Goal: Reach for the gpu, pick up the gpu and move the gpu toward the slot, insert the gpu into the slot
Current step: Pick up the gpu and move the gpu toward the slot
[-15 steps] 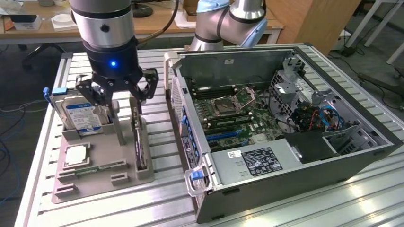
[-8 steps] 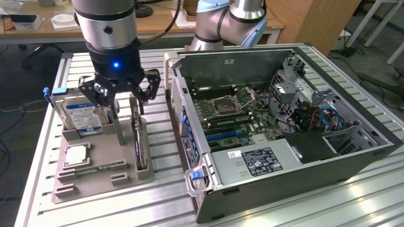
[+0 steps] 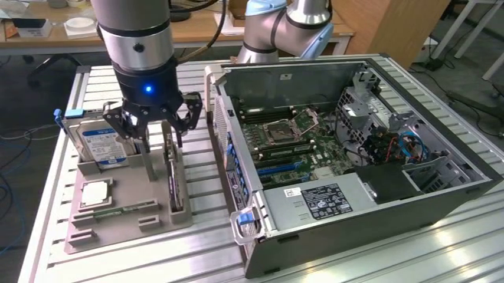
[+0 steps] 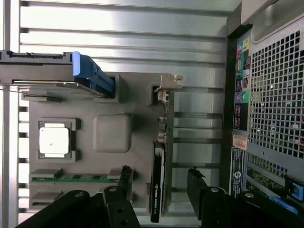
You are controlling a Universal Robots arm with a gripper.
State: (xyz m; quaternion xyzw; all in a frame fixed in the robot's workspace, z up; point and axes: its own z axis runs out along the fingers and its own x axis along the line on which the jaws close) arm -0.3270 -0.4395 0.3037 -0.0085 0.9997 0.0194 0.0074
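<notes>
The gpu (image 3: 174, 183) stands on its long edge in a grey holder tray (image 3: 118, 227), its silver bracket at the far end. In the wrist view the gpu (image 4: 159, 161) appears edge-on as a thin dark card, bracket toward the hard drive's end. My gripper (image 3: 162, 139) hangs open just over the card's far end, one finger on each side. The wrist view shows my gripper (image 4: 159, 183) straddling the card, with the fingers (image 4: 124, 179) apart from it. A blue expansion slot (image 3: 277, 168) lies on the motherboard inside the open computer case (image 3: 441, 194).
The tray also carries a silver hard drive (image 3: 98, 144) with a blue-white label, a processor chip (image 3: 94, 193) and a green memory stick (image 3: 126, 209). The case's rear wall (image 4: 275, 95) stands close beside the tray. A second arm (image 3: 284, 26) stands behind the case.
</notes>
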